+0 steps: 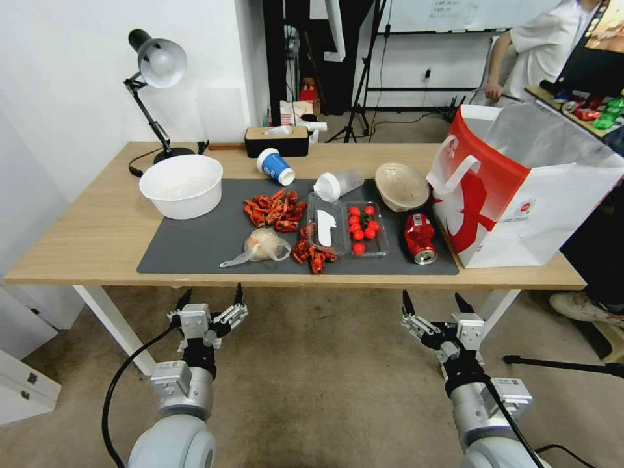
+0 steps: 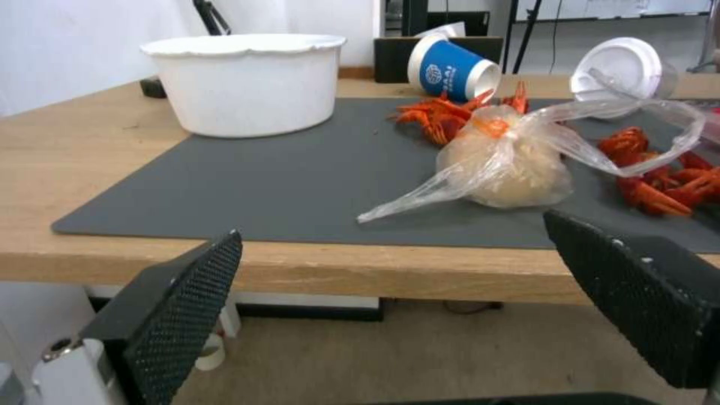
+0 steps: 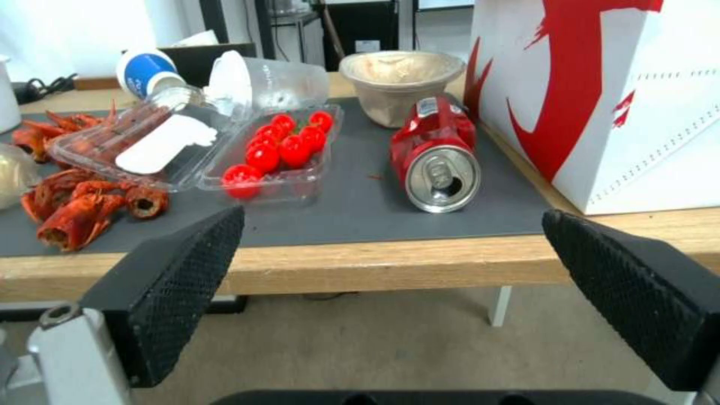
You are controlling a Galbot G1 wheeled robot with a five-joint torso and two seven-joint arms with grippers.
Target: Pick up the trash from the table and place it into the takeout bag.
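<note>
Light-wood counter [image 1: 91,240] carries a dark grey mat [image 1: 195,250] strewn with trash. From left to right along it: a small clear plastic bag [image 1: 260,247] near the front edge, a blue paper cup [image 1: 275,166] on its side at the far edge, a translucent white-lidded cup [image 1: 338,184] lying down, a tan round bowl [image 1: 401,186], and a dented red soda can [image 1: 420,237] on its side. The red-and-white takeout bag [image 1: 520,195] stands open at the right end, just beside the can. Both claws hang below the near counter edge, holding nothing: left claw [image 1: 211,299] with fingers spread, right claw [image 1: 437,304] likewise spread.
</note>
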